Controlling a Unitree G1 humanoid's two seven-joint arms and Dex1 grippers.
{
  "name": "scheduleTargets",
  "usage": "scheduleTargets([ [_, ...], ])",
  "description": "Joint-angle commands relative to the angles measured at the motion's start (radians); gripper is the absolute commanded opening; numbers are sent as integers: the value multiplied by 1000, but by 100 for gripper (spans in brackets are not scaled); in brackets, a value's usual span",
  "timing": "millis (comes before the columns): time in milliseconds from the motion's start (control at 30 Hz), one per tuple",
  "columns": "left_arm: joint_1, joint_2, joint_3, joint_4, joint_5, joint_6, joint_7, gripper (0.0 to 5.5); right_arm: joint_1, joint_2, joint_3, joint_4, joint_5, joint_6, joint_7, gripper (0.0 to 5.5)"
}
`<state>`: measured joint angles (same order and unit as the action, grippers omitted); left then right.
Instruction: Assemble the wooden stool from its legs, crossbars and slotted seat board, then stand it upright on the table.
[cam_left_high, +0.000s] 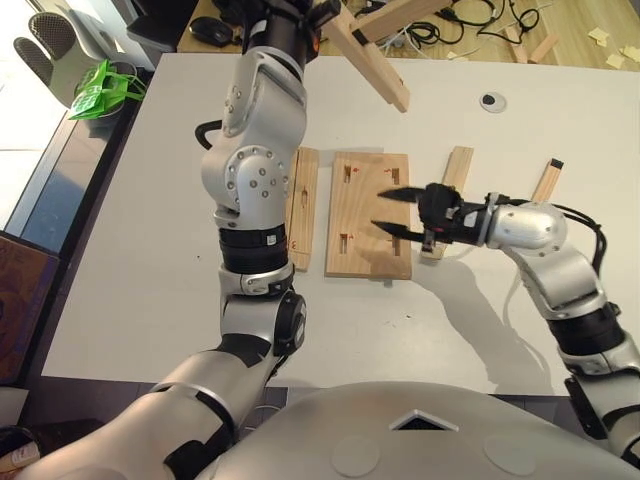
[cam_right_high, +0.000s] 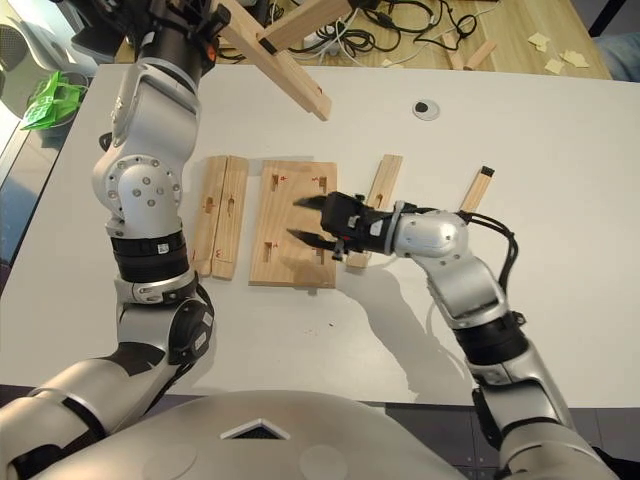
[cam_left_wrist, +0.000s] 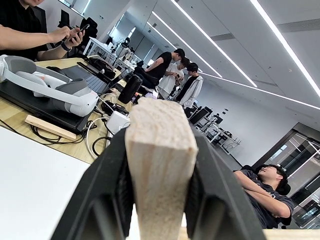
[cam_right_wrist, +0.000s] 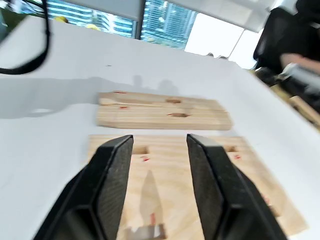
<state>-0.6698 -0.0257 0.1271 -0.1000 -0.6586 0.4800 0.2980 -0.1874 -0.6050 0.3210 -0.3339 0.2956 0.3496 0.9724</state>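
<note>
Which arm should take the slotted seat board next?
Right. The right gripper is open over the seat board's right edge. The left gripper is shut on a wooden piece, raised above the table's far side.

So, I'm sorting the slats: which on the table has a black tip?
The slat farthest right: its far end is black. The paired slats left of the seat board and the single slat right of it have no black tip.
</note>
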Motion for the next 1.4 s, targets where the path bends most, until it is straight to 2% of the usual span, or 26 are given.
scheduleTargets([
  [33,4,9,13,-16,22,18,-25,102,36,-181,-15,-112,143,203,177,133],
  [167,10,7,22,-28,34,30,-36,102,80,-353,43,-102,15,115,296,73],
  [300,15,1,31,-34,39,38,-33,102,78,-398,119,-70,-149,16,312,3],
  [333,14,-2,32,-35,40,40,-32,102,71,-395,142,-65,-189,-1,307,1],
  [533,10,-11,46,-42,51,58,-30,102,6,-269,285,13,-396,-66,248,0],
  [700,17,-17,48,-54,58,72,-29,102,-85,-104,343,166,-514,-106,143,0],
  [900,16,-19,51,-57,67,82,-34,102,-152,36,373,295,-579,-147,53,0],
  [1167,27,23,36,-68,123,91,-65,102,-196,182,363,402,-598,-157,-53,0],
  [1267,38,71,25,-84,169,86,-97,102,-195,213,327,389,-562,-139,-72,0],
  [1400,69,175,23,-127,203,118,-180,102,-95,133,193,217,-423,-40,-18,0],
])
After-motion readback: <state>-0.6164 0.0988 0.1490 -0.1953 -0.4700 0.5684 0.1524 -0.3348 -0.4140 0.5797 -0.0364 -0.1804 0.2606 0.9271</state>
